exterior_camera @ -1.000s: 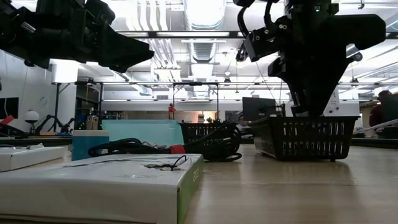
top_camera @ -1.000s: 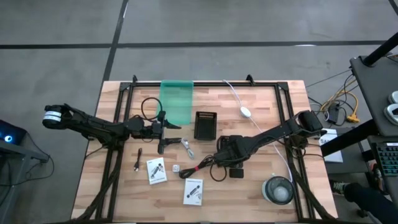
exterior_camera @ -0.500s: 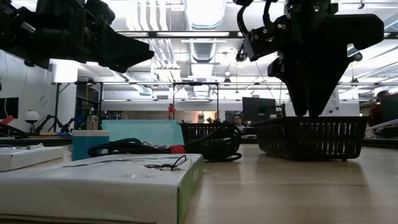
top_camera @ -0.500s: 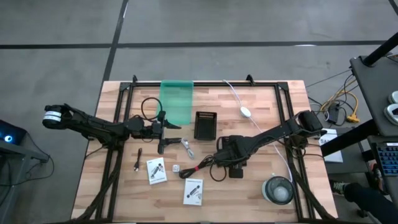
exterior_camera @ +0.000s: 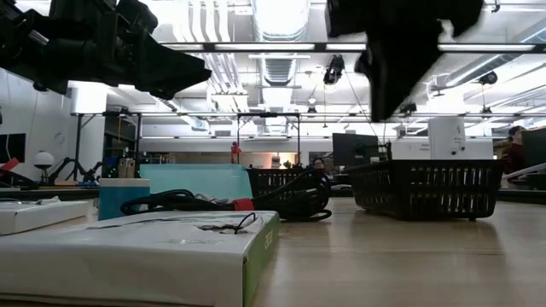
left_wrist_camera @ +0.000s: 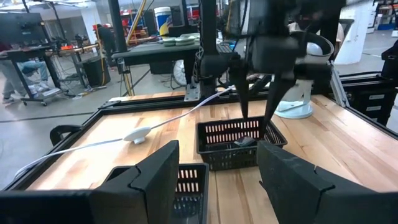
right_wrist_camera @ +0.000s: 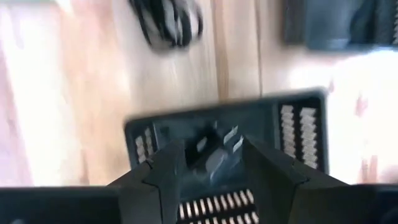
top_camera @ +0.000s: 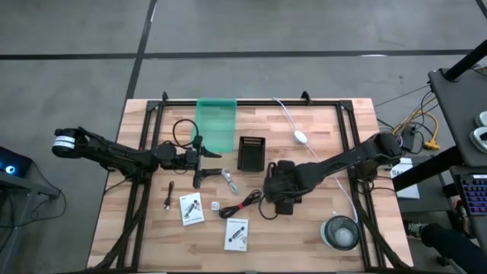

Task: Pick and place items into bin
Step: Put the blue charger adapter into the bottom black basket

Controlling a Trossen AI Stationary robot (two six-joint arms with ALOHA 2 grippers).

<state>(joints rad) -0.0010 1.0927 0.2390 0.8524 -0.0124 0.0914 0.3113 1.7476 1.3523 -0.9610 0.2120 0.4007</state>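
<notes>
Two grippers in view, both with fingers parted and nothing between them.

Right gripper (top_camera: 278, 190): hangs over the small black basket (left_wrist_camera: 239, 144) near the table's middle, fingertips pointing down above its rim and not touching it. Badly smeared in the low view, a dark shape only. Fingers (right_wrist_camera: 166, 169) seen apart in its own wrist view, with the basket floor below them.

Small black basket: mostly covered by the right gripper from above. Holds a dark item (left_wrist_camera: 246, 141) and something pale; neither can be identified.

Left gripper (top_camera: 207, 164): held above the table left of centre, fingers wide, pointing toward the second black basket (top_camera: 252, 153). Nothing gripped.

Loose items out on the wood, none in a basket:
- red-black cable (top_camera: 245, 204), beside the right gripper, one end passing under it
- first white packet (top_camera: 192, 209) and second white packet (top_camera: 237, 234), near the front edge; print unreadable
- small white cube (top_camera: 215, 205), between the packets
- thin black stick (top_camera: 168, 195), left of the first packet
- silvery piece (top_camera: 230, 180), just below the left gripper; shape unclear

Also noted: green sheet (top_camera: 217, 123) at the back edge, white oval on a cord (top_camera: 300, 137), round clear container (top_camera: 340, 232) at the front right corner.
</notes>
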